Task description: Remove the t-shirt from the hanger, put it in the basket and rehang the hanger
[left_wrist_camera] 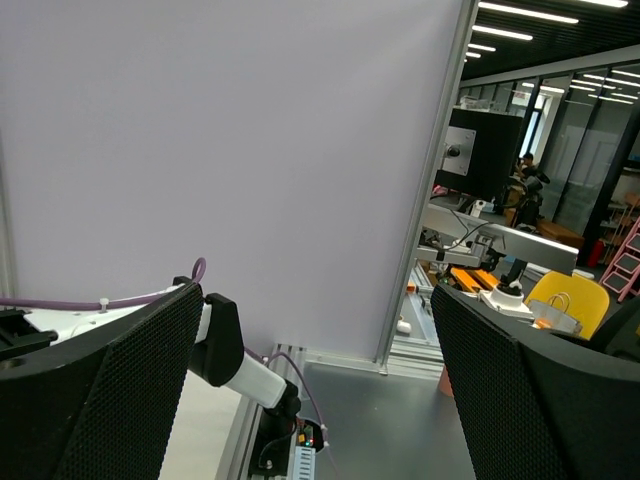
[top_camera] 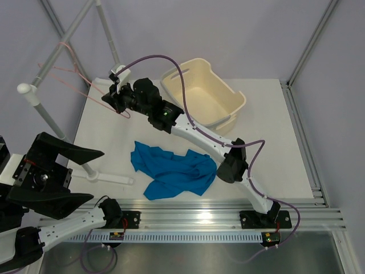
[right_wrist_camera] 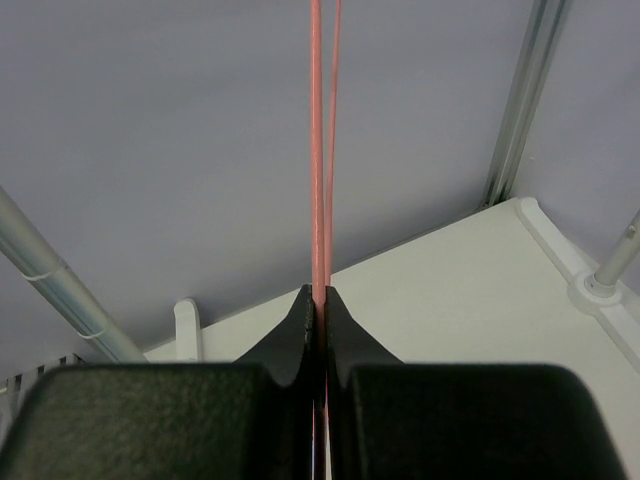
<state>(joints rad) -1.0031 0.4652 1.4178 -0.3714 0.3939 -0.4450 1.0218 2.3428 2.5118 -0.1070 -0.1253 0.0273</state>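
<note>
The t-shirt [top_camera: 174, 171] lay crumpled on the table [top_camera: 274, 148], off the hanger and near the front edge, between the two arm bases. It touched neither gripper.

The right gripper [right_wrist_camera: 318, 300] was clamped shut on the hanger [right_wrist_camera: 317, 150], its fingers [right_wrist_camera: 296, 335] pressed together with the pink wire pinched between them. Two strands of wire ran straight up from the pinch. From above, the right arm reached across the table to the far left corner. The hanger was bare there and slanted up toward the crossed rack poles [top_camera: 68, 40], with its lower corner just past the gripper, over the table.

The basket [top_camera: 202, 91] stood at the back of the table, just beside the right arm's forearm and well apart from the t-shirt.

The left gripper [left_wrist_camera: 320, 400] was held up at the left, off the table, with its fingers [left_wrist_camera: 100, 400] spread wide and nothing between them.
</note>
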